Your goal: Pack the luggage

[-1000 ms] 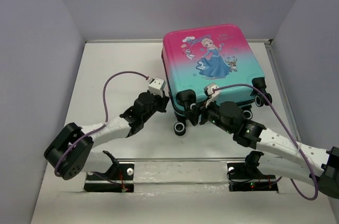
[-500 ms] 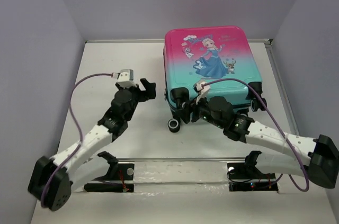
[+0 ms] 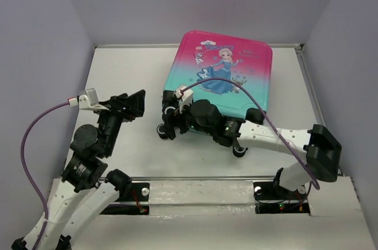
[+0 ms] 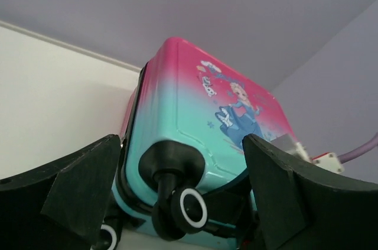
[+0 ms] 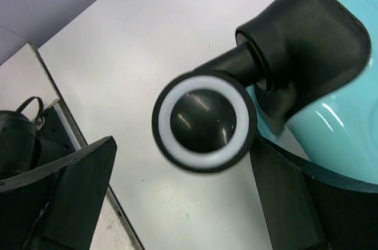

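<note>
The luggage [image 3: 227, 75] lies closed and flat on the white table, its pink-to-teal princess shell facing up and skewed, with the wheel end toward me. My right gripper [image 3: 169, 119] stands open at its near-left corner. In the right wrist view a black wheel [image 5: 204, 121] with a white ring sits between the spread fingertips [image 5: 74, 194], well above the table. My left gripper [image 3: 134, 103] is open and holds nothing, a short way left of the luggage. The left wrist view looks at the luggage [image 4: 195, 114] and a corner wheel [image 4: 190, 208] from the side.
Grey walls close the table in at the back and both sides. A metal rail [image 3: 201, 182] with the arm mounts runs along the near edge. Purple cables [image 3: 35, 132] loop off both wrists. Bare tabletop [image 3: 124, 67] lies left of the luggage.
The left gripper opened and drew back left, away from the luggage. The right gripper slid left with the luggage's near-left corner and opened wide. The luggage turned and shifted left.
</note>
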Controlling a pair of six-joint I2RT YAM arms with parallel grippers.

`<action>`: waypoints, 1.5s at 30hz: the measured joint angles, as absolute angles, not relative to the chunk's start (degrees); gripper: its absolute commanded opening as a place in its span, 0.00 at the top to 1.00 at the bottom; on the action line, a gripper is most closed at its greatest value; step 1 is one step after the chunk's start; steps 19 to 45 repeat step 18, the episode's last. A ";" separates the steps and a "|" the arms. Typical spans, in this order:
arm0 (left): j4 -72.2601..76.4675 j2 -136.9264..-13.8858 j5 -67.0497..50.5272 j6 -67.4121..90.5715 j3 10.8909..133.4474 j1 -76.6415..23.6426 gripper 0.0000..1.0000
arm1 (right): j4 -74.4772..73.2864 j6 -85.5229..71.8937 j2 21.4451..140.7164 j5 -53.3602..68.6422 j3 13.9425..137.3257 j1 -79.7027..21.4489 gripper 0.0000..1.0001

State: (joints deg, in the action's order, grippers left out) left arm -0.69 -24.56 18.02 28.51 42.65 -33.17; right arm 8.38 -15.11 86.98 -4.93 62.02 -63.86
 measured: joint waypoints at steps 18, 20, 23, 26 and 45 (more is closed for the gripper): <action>-13.87 -17.12 14.02 26.13 42.92 -33.30 0.01 | -1.17 -8.38 37.69 -25.58 53.78 -64.97 0.00; -13.87 -17.12 14.02 26.13 42.92 -33.30 0.01 | -1.17 -8.38 37.69 -25.58 53.78 -64.97 0.00; -13.87 -17.12 14.02 26.13 42.92 -33.30 0.01 | -1.17 -8.38 37.69 -25.58 53.78 -64.97 0.00; -13.87 -17.12 14.02 26.13 42.92 -33.30 0.01 | -1.17 -8.38 37.69 -25.58 53.78 -64.97 0.00; -13.87 -17.12 14.02 26.13 42.92 -33.30 0.01 | -1.17 -8.38 37.69 -25.58 53.78 -64.97 0.00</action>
